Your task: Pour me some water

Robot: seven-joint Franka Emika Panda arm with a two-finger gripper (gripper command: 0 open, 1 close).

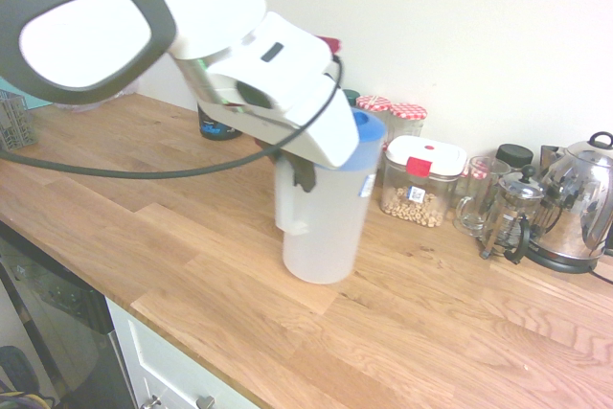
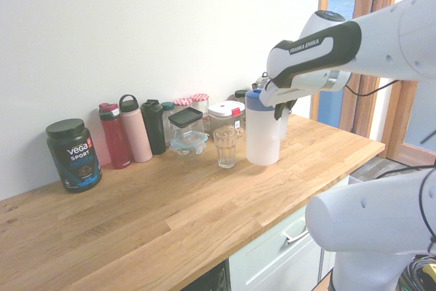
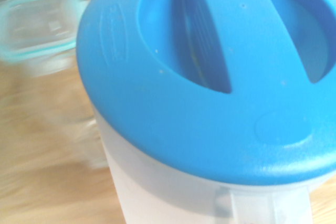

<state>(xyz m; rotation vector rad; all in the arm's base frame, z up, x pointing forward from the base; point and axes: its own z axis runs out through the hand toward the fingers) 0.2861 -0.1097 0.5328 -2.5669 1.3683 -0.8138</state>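
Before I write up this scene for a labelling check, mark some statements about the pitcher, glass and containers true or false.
1. The pitcher has a blue lid. True.
2. The gripper is at the drinking glass. False: it is at the pitcher's handle.
3. The drinking glass stands upright on the counter. True.
4. The pink bottle stands between the red bottle and the black one. True.
5. The kettle is matte black all over. False: its body is shiny metal.

Blue-lidded pitcher (image 1: 330, 222), slightly tilted; clear glass (image 2: 225, 148) upright nearby.
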